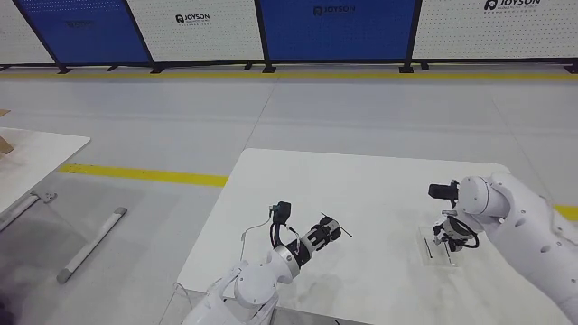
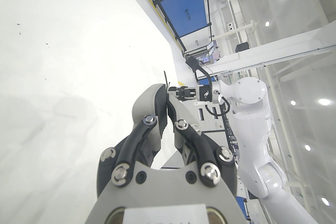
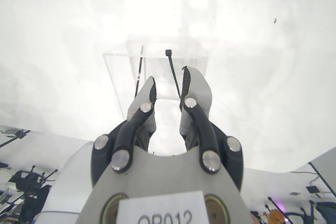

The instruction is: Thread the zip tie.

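Left gripper (image 2: 166, 99): fingers clamped on a thin black plastic zip tie (image 2: 166, 80), its short end protruding past the tips, over the left half of the white table (image 1: 361, 181). Risk: the narrow strip may pivot between the pads and spoil the aim. Table middle: bare, giving the arms broad room to meet. Right gripper (image 3: 169, 73): fingers spread above a clear acrylic holder (image 3: 115, 72) carrying two more black zip ties (image 3: 138, 72), one lying between the fingers. Risk: closing may nudge the light holder or miss the flat tie.
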Available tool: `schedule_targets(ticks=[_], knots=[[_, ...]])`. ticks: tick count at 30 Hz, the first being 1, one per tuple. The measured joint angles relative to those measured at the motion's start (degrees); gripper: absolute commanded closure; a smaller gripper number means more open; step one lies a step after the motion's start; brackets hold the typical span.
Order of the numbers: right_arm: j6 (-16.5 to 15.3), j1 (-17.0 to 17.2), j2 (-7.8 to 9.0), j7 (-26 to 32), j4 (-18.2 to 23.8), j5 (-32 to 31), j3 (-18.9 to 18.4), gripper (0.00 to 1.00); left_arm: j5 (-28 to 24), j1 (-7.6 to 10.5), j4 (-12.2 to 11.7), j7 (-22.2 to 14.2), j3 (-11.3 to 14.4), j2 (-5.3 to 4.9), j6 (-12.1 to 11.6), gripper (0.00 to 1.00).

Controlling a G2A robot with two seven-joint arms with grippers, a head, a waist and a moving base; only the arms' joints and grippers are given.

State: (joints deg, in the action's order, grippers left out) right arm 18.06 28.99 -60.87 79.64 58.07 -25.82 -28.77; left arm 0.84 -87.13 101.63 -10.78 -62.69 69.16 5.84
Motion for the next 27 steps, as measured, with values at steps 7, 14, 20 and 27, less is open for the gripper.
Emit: schedule_targets(ticks=[7, 14, 20, 27], knots=[[0.0, -1.2, -1.36, 0.0, -2.7, 0.4, 1.5, 0.73, 0.0, 0.0, 0.0, 0.0, 0.0, 0.0, 0.0, 1.0], [-0.6, -2.0, -2.49, 0.0, -5.0, 0.7, 2.3, 0.77, 0.0, 0.0, 0.0, 0.0, 0.0, 0.0, 0.0, 1.0], [-1.3, -2.5, -3.47, 0.0, -6.9, 0.8, 2.8, 0.87, 0.0, 0.0, 0.0, 0.0, 0.0, 0.0, 0.0, 1.0], [-2.0, -3.0, -4.36, 0.0, -8.7, 0.7, 3.0, 0.96, 0.0, 0.0, 0.0, 0.0, 0.0, 0.0, 0.0, 1.0]])
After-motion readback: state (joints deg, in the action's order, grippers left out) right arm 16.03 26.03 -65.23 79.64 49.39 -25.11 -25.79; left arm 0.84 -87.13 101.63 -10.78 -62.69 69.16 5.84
